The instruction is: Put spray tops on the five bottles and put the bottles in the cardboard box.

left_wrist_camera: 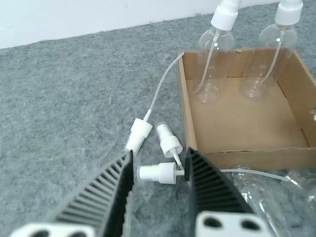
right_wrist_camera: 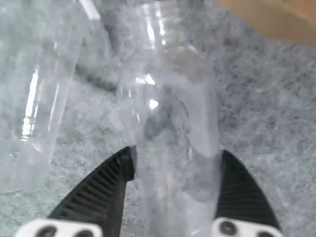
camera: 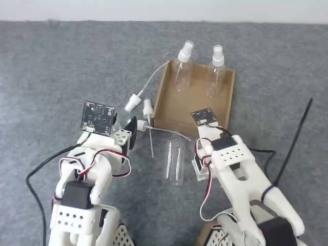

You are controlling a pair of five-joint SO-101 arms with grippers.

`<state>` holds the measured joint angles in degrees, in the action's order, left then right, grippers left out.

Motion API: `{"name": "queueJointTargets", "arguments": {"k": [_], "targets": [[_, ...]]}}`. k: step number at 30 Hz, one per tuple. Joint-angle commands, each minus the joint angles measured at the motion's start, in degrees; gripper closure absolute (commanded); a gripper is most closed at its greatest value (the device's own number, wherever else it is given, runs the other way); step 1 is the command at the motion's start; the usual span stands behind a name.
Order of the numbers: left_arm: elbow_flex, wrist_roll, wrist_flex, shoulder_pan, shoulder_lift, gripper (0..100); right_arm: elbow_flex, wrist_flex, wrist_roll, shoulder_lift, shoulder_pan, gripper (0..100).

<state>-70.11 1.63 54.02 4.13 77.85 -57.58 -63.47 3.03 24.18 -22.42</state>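
**A:** Where is the left end effector (left_wrist_camera: 159,159)?

**B:** Raised over the counter (left_wrist_camera: 74,98), part shut. Its jaws hold a clear bottle, and a top (left_wrist_camera: 158,174) lies on its side on the counter beyond.

**A:** Any other loose ones?

**B:** Two more tops (left_wrist_camera: 139,134) lie just past it, close together near the front corner of the box (left_wrist_camera: 183,98). One has a long tube that curves up to the box's rim.

**A:** And the right end effector (right_wrist_camera: 176,152)?

**B:** It is grasping a bottle (right_wrist_camera: 173,98), with a jaw against each side. The neck is bare, threads showing. A second bottle (right_wrist_camera: 44,98) lies just beside it on the counter.

**A:** What's in the box?

**B:** Two capped bottles (camera: 183,69) stand upright side by side against its far wall. The box sits ahead of both arms.
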Motion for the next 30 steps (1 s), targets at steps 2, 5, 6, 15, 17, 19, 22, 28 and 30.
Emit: {"name": "queueJointTargets", "arguments": {"k": [2, 5, 6, 15, 17, 19, 22, 28, 30], "targets": [[0.31, -0.09, -2.02, 0.09, -0.35, 84, 0.18, -1.10, -3.96, 0.04, 0.48, 97.4], [0.31, -0.09, -2.02, 0.09, -0.35, 84, 0.26, -4.79, -11.43, 0.04, 0.48, 99.1], [0.31, -0.09, -2.02, 0.09, -0.35, 84, 0.26, -6.46, -13.01, 0.04, 0.48, 99.2], [0.48, -0.09, -1.85, 0.09, -0.35, 85, 11.08, -22.99, -36.92, 6.81, 0.57, 99.2], [0.66, 0.00, -1.67, -0.26, -0.35, 85, 13.80, -26.51, -38.95, 9.63, 0.57, 99.2], [1.01, 0.00, -1.67, -0.35, -0.44, 85, 16.97, -30.11, -37.80, 12.18, 0.57, 99.2], [3.91, 0.00, 0.18, -0.44, -2.02, 85, 22.68, -36.00, -36.31, 14.55, 1.80, 99.2], [20.44, -0.79, 5.27, -5.89, -22.51, 84, 36.31, -39.25, -37.36, 14.02, 21.49, 99.2], [27.03, -3.25, 7.30, -6.68, -31.03, 84, 40.79, -39.16, -39.65, 11.91, 30.02, 99.2]]}}
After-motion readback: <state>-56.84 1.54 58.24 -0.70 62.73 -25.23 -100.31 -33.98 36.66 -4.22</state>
